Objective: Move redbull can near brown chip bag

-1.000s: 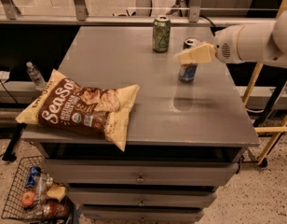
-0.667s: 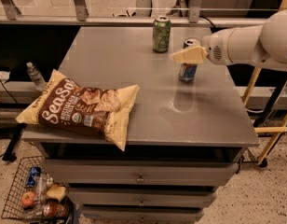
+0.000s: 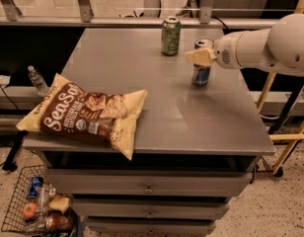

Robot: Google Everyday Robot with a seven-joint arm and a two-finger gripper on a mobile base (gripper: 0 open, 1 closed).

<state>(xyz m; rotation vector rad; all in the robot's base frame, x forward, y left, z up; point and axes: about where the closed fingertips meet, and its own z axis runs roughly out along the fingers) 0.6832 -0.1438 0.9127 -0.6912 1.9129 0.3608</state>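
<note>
The redbull can [image 3: 201, 75] stands upright on the grey table [image 3: 157, 107] at the back right, slim, blue and silver. My gripper [image 3: 200, 57] is at the can's upper half and covers part of it, with the white arm [image 3: 263, 46] reaching in from the right. The brown chip bag [image 3: 85, 112] lies flat at the table's front left corner, with white "SeaSalt" lettering and pale yellow edges. It overhangs the front edge a little. The can is well apart from the bag, to the bag's right and farther back.
A shorter green can [image 3: 171, 35] stands at the table's back edge, left of the redbull can. Drawers [image 3: 149, 187] run below the tabletop. A wire basket [image 3: 36, 206] with items sits on the floor at front left. A water bottle [image 3: 36, 79] stands left of the table.
My gripper has moved slightly left, closer onto the redbull can's upper part. The can has shifted slightly right at its base; the bag and the green can have not moved.
</note>
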